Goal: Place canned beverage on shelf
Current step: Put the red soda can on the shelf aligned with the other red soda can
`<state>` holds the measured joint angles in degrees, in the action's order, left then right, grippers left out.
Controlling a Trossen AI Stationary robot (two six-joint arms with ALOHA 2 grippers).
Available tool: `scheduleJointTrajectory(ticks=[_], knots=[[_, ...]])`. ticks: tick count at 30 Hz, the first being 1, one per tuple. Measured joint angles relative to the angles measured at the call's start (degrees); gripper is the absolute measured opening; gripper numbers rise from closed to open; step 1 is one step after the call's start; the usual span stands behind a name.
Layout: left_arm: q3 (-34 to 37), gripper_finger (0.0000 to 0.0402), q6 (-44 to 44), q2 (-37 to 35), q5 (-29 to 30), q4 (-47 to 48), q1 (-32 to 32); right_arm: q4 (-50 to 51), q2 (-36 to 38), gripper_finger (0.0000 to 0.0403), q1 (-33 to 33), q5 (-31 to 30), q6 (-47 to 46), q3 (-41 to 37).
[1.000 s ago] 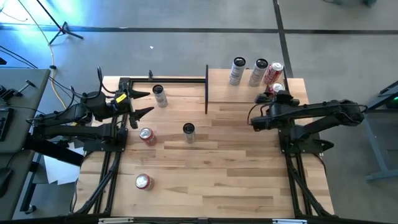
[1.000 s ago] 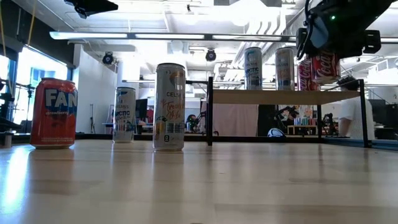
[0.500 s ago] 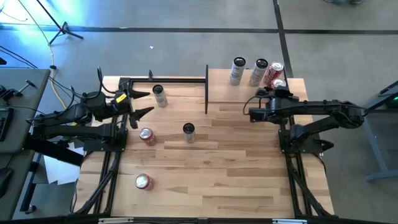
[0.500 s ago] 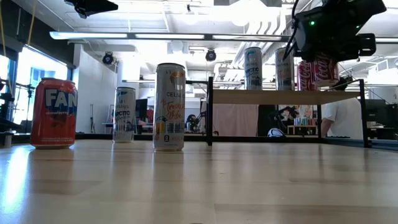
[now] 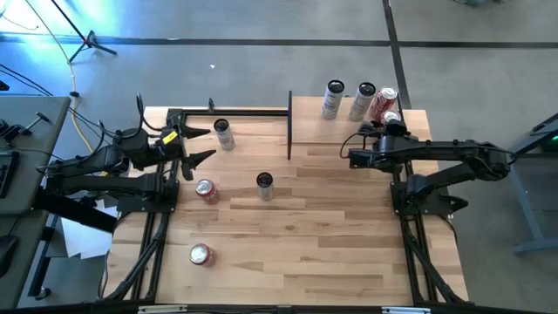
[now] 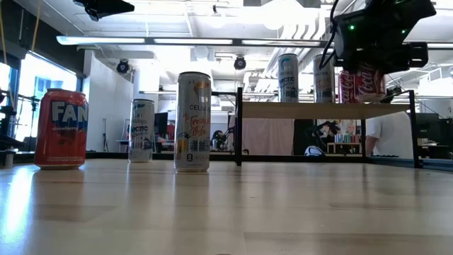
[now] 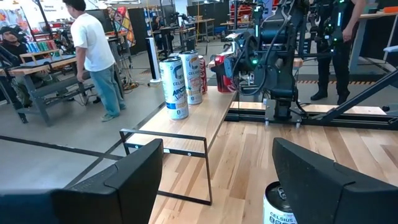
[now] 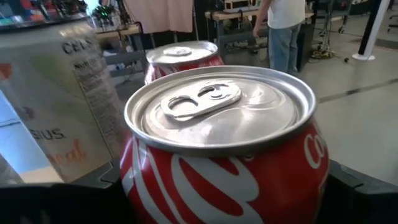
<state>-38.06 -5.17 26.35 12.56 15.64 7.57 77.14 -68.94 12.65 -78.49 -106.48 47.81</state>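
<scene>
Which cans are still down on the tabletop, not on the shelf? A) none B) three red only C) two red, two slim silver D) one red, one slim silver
C: the high view shows a red can, a second red can, a slim silver can and another slim silver can standing on the tabletop, away from the shelf.
</scene>
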Motion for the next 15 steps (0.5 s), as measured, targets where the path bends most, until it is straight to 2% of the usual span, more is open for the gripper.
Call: scheduleJointTrajectory(ticks=[4, 15], knots=[[0.0, 0.028, 0.0, 0.0, 0.0, 0.0, 0.0, -0.1, -0.1, 0.0292, 0.2, 2.5, 0.1, 0.0], [0.0, 0.028, 0.0, 0.0, 0.0, 0.0, 0.0, 0.9, -0.1, 0.0292, 1.9, 2.5, 2.6, 0.0]])
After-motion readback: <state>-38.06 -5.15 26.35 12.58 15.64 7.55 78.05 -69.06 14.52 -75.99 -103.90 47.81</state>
